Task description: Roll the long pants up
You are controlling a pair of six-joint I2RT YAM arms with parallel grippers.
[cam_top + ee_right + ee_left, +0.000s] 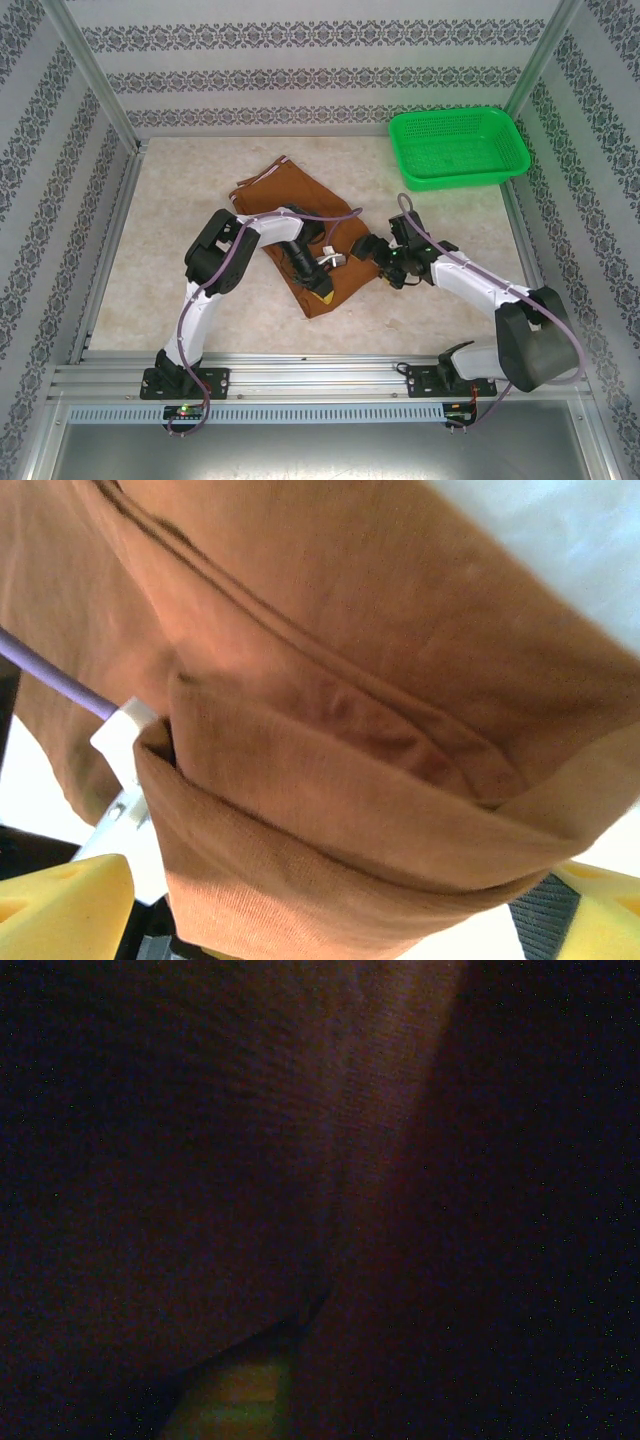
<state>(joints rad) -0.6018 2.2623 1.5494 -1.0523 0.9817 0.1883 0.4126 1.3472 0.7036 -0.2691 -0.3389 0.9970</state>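
One fold made in the pants [285, 195]: left gripper [318, 280] clenched on the cloth, right gripper [330, 920] spread wide astride the fold, likely needing to close next.

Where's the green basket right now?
In the top view, the green basket sits at the far right corner of the table, apart from the long pants at centre.

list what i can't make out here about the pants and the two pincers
- Left wrist view: the long pants lie against the lens, nearly black; whether the left pincer has cloth pinched is hidden.
- Top view: both arms cover the pants' middle, so how far they are rolled is unclear.
- Right wrist view: the fold runs off the edges; whether the right pincer touches it is unclear.
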